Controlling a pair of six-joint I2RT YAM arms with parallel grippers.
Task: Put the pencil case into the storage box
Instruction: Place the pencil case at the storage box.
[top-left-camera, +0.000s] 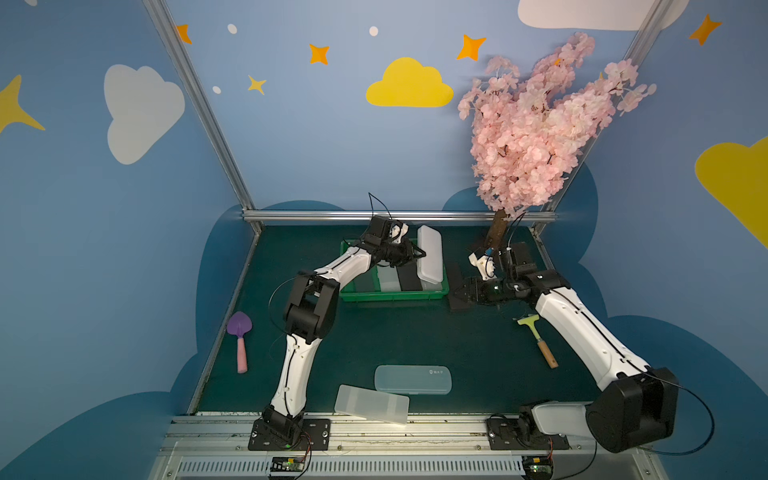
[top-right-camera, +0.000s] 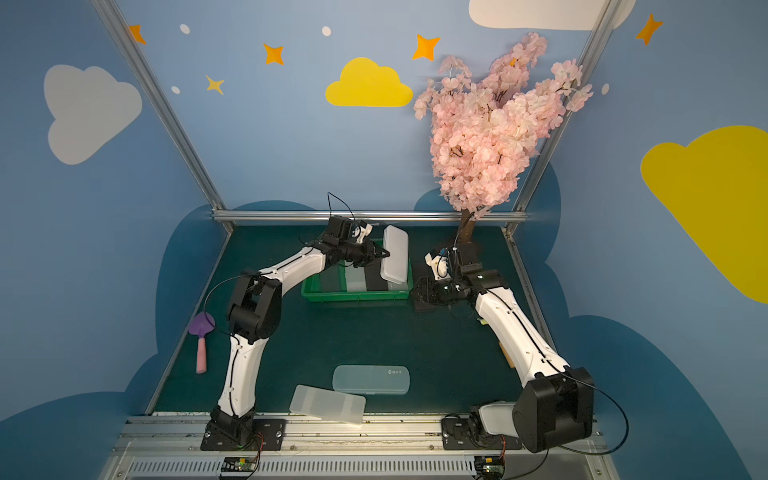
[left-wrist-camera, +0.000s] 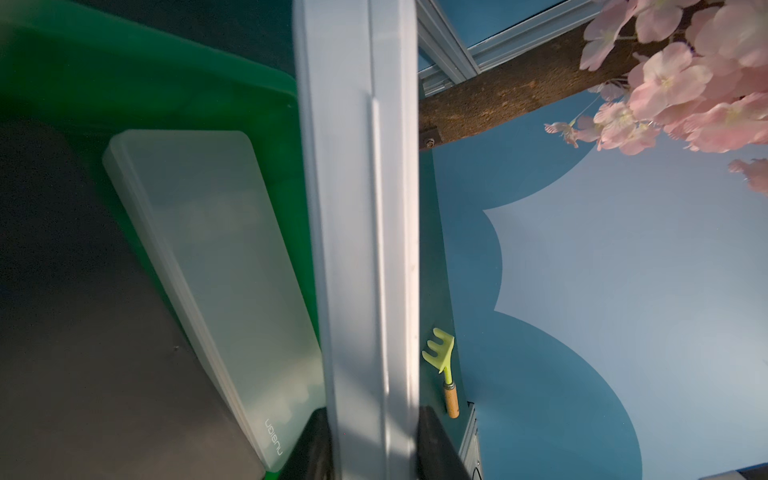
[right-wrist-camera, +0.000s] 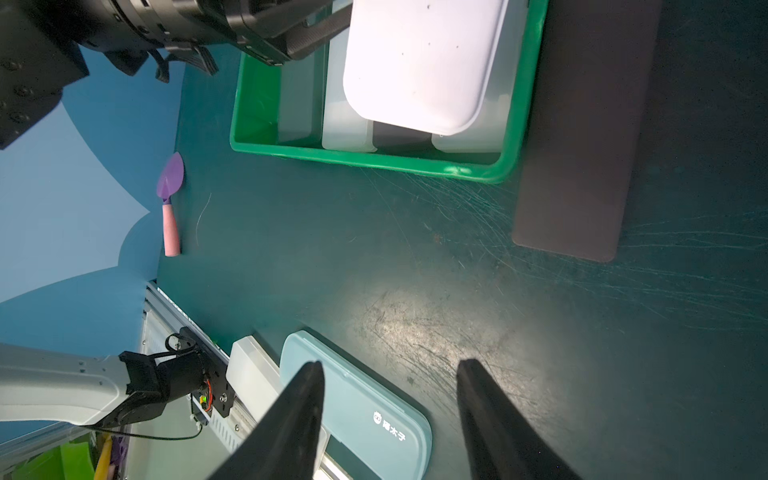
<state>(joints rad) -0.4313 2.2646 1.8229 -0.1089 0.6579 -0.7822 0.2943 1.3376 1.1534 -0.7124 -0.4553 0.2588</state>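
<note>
In storage box (left-wrist-camera: 232, 83), frosted case (left-wrist-camera: 216, 257) lettered "nusign"

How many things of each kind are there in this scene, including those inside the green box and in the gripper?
Pencil cases: 8 (four lying in the storage box, one white case in the left gripper, black case, blue case and frosted case on the mat)
Storage box: 1
Toy garden tools: 2 (purple shovel, green rake)
Blossom tree: 1
Total: 12

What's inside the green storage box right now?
Lying side by side in the storage box: two frosted cases, a black case, another frosted one. The white pencil case, clamped by the left gripper, tilts over them; anything beneath it is hidden.
</note>
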